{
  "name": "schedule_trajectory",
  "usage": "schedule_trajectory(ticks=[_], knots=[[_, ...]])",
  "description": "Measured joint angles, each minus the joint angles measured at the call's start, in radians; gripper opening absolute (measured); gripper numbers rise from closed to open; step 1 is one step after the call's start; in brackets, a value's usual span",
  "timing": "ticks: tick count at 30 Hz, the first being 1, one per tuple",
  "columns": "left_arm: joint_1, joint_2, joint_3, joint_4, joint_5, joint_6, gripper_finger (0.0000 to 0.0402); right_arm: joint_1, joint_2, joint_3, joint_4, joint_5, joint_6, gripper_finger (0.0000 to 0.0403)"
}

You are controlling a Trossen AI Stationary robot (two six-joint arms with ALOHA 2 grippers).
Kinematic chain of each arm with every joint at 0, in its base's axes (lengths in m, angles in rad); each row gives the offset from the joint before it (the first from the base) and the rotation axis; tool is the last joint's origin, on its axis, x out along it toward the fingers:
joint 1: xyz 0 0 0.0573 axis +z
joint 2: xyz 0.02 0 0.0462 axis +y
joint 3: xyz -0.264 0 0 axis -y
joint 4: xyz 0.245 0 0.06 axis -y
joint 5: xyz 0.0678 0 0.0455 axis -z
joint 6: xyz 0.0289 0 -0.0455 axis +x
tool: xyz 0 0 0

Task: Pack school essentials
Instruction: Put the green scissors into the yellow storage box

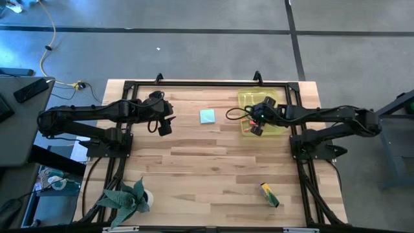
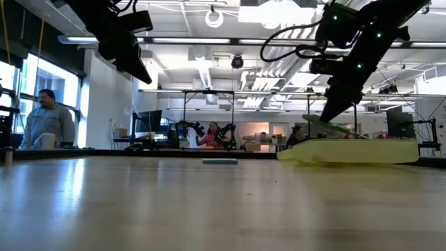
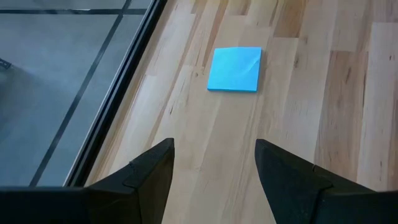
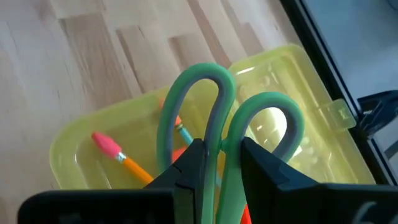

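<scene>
My right gripper (image 1: 257,125) hovers over the translucent yellow case (image 1: 265,103) at the table's far right, shut on the green-handled scissors (image 4: 214,106). A pencil with a pink eraser (image 4: 115,152) and an orange marker (image 4: 176,123) lie inside the case. The light-blue note pad (image 1: 207,116) lies flat on the table left of the case. My left gripper (image 1: 165,125) hangs open in the air left of the pad, which shows ahead of its fingers (image 3: 235,68). A yellow-green stick (image 1: 270,195) lies near the table's near right edge. My right gripper pinches the scissors between its two fingers (image 4: 193,163) on the two handle shanks (image 4: 216,140), just below the finger loops. The loops stick out past the fingertips. In the low view the scissors (image 2: 326,126) are tilted just above the case's rim (image 2: 355,143). The blades are hidden.
A green leafy plant (image 1: 126,197) stands at the near left corner. A black frame (image 1: 207,83) runs along the table's far edge and sides. Bare wood lies in the middle of the table. People stand in the room beyond the table (image 2: 47,122).
</scene>
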Motion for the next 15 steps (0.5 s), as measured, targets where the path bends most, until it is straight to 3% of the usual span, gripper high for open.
schedule_trajectory(ticks=[15], knots=[[0.000,0.000,0.000,0.000,0.008,-0.026,0.0213,-0.030,0.000,0.000,-0.047,-0.047,-0.011,0.0073]])
